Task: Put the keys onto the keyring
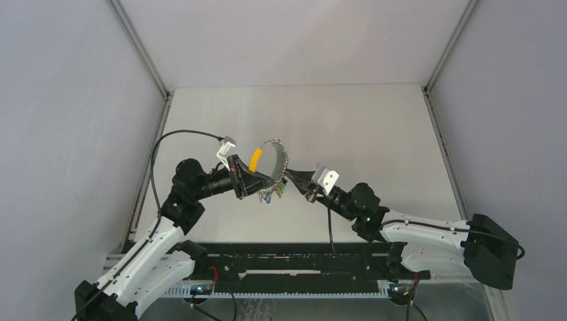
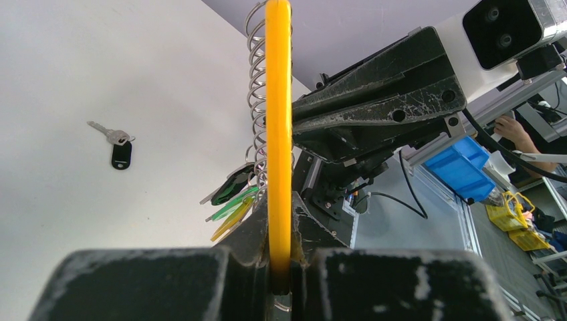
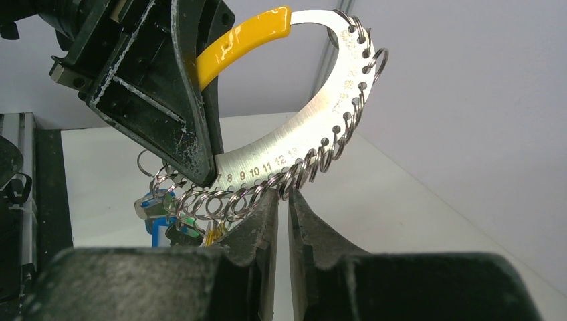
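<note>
Under me spreads a flat white tabletop (image 1: 374, 127), boxed in by plain grey wall panels (image 1: 67, 100) that meet at slim silver metal corner posts (image 1: 138, 47). Off past the table's edge I see a blue plastic bin (image 2: 461, 167). Near it lies yellow clutter (image 2: 503, 214) too small to make out.

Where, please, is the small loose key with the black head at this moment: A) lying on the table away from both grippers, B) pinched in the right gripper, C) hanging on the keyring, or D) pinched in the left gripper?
A: the left wrist view shows the key lying alone on the table, while the left gripper clamps the keyring by its yellow band.
</note>
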Robot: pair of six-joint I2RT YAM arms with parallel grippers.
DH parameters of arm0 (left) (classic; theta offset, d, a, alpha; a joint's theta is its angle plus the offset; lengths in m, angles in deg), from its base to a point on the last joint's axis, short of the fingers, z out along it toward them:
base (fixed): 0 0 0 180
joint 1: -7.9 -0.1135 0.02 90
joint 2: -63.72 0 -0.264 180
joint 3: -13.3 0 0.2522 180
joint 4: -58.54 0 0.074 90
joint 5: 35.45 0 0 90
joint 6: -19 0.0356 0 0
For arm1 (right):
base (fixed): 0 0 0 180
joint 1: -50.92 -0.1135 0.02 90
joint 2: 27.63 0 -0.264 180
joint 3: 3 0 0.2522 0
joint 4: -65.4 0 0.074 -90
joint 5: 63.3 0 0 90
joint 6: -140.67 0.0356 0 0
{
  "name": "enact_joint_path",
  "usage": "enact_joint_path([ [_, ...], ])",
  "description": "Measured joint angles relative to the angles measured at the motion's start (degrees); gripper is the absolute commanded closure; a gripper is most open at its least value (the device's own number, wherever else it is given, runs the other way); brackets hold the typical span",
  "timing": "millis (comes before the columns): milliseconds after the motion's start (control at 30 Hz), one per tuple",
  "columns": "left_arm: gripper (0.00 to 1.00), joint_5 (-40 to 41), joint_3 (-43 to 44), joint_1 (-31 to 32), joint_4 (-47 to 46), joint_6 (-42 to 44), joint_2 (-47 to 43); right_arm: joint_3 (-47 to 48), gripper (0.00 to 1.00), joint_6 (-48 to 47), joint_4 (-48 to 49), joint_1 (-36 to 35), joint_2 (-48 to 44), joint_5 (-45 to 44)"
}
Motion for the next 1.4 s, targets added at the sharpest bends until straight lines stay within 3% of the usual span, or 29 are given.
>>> enact_joint_path([
  [200, 1.00, 0.0, 0.0, 0.0, 0.0, 0.0, 0.0, 0.0, 0.91, 0.0, 0.2, 0.0, 0.2, 0.0],
  [433, 1.00, 0.0, 0.0, 0.2, 0.0, 0.0, 0.0, 0.0, 1.00, 0.0, 0.2, -0.1, 0.2, -0.4],
  [767, 0.99, 1.3, 0.0, 0.2, -0.5, -1.1, -0.3, 0.0, 1.00, 0.0, -0.3, 0.0, -0.6, -1.5],
  [1400, 1.00, 3.0, -7.6, 0.3, -17.0, -13.8, -0.3, 0.0, 1.00, -1.6, 3.9, 1.6, 1.4, 3.3],
])
